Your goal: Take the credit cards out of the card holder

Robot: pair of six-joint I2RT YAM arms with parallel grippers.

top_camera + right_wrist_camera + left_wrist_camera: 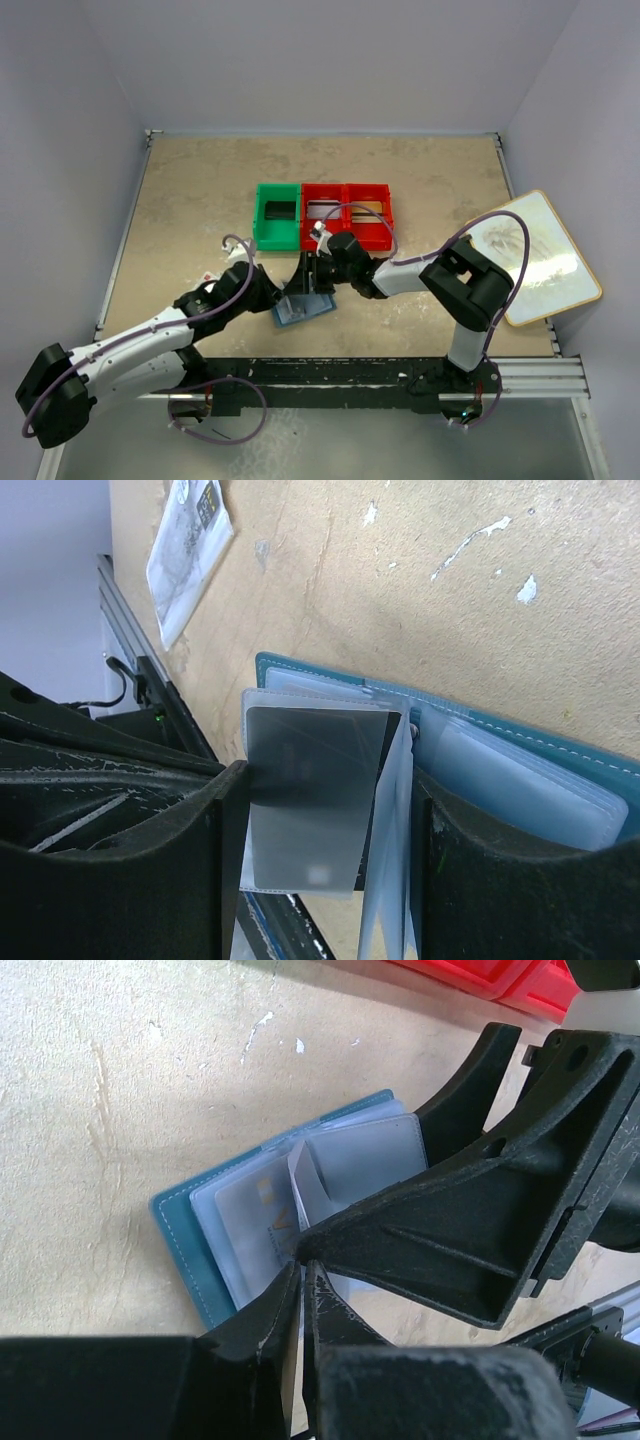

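The card holder [303, 309] lies open on the table just in front of the bins, its teal cover [184, 1250] under clear sleeves. A pale credit card with a gold mark [258, 1222] sits in one sleeve. A dark grey credit card [305, 790] sits in a lifted sleeve. My right gripper [325, 780] is open, one finger on each side of that sleeve, tips down on the holder. My left gripper [300, 1268] is shut, its tips at the edge of the sleeves right under the right gripper's finger [450, 1240]. Whether anything thin is pinched does not show.
A green bin [277, 216] and a red double bin [349, 214] stand just behind the holder. A white packet [190, 550] lies on the table to the left of the holder. A white board with a wooden rim [536, 256] leans at the table's right edge.
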